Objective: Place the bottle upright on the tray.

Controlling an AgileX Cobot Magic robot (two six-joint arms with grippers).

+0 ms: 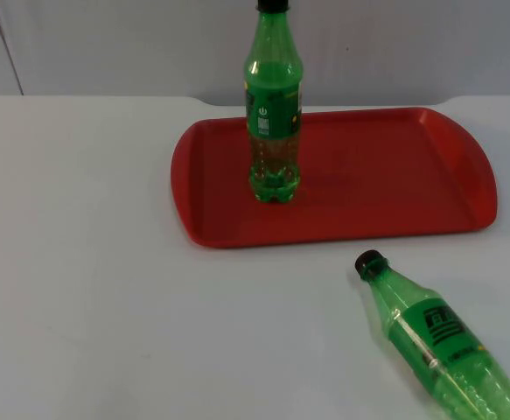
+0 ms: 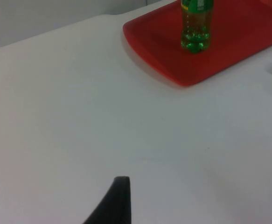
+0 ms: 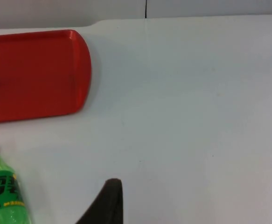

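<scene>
A red tray (image 1: 386, 175) lies at the back middle of the white table. One green bottle (image 1: 275, 114) with a black cap stands upright on the tray's left part. A second green bottle (image 1: 443, 346) lies on its side on the table in front of the tray's right end, its black cap (image 1: 369, 262) pointing toward the tray. My left gripper (image 2: 115, 205) hangs over bare table, well away from the tray (image 2: 159, 51) and the standing bottle (image 2: 196, 28). My right gripper (image 3: 105, 205) hangs over bare table, with the lying bottle (image 3: 0, 191) beside it and apart from it.
The grey partition wall (image 1: 106, 44) closes the table behind the tray. Open white table spreads left of the tray and across the front left. The tray's right end (image 3: 75, 60) has free table beyond it.
</scene>
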